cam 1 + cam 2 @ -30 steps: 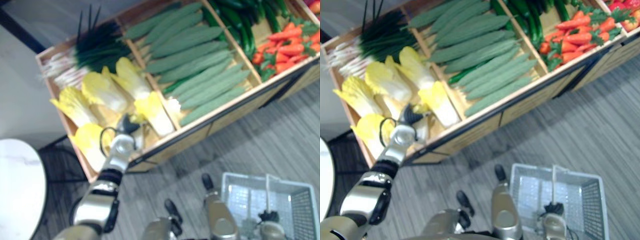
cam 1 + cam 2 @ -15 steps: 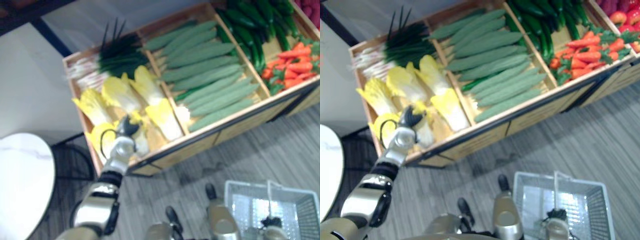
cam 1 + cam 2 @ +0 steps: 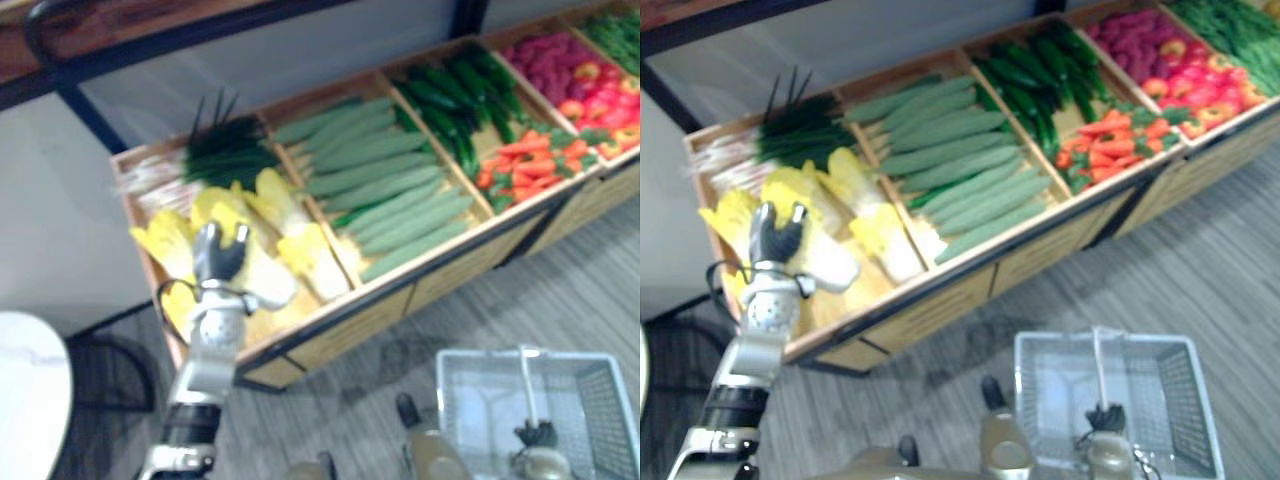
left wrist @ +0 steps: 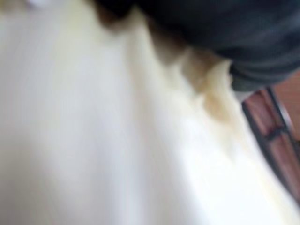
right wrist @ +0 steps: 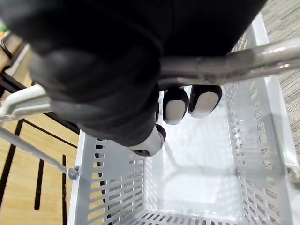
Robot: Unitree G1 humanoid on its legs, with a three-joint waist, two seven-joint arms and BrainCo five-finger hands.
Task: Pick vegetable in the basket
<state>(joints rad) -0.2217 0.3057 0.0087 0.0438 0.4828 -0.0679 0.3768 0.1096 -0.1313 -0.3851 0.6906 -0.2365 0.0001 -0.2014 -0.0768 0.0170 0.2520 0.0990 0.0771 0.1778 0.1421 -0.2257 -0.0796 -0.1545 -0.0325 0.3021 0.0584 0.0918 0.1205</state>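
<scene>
Wooden display stand (image 3: 1040, 255), holding pale-green gourds (image 3: 950, 160) among others. White basket (image 3: 1185, 400) hung from my right hand (image 5: 176, 104), fingers curled round its handle (image 5: 234, 65). Napa cabbage (image 3: 830, 265) lay in the end compartment in my left hand (image 3: 775, 240), fingers closed round it. I judged it light, leafy and easily bruised, best held at the firm white base. Neighbouring cabbages (image 3: 875, 225) crowded it.

Wooden produce stand (image 3: 1040, 258) — cabbages (image 3: 883, 232), green gourds (image 3: 950, 160), carrots (image 3: 1112, 146)
</scene>
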